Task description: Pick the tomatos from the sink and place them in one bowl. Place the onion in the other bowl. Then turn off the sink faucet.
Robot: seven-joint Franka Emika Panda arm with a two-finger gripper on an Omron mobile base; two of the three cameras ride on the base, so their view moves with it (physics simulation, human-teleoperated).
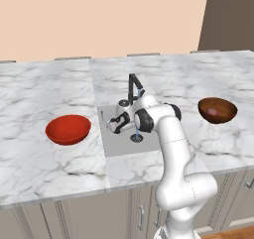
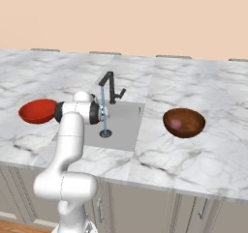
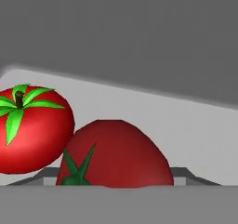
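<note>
Claw low in the sink, both tomatoes right in front of it

Your claw (image 1: 117,124) is down inside the sink (image 2: 127,124); whether it is wide or narrow, you cannot tell. Dead ahead sits the darker tomato (image 3: 116,154), with the brighter tomato (image 3: 33,128) touching its side. Closing now may nudge one ball into the other and roll both away. Water runs from the faucet (image 2: 111,86) just beside the claw. The onion (image 2: 176,124) already lies in the brown bowl (image 2: 190,128); the red bowl (image 1: 68,129) waits on the table opposite.
</note>
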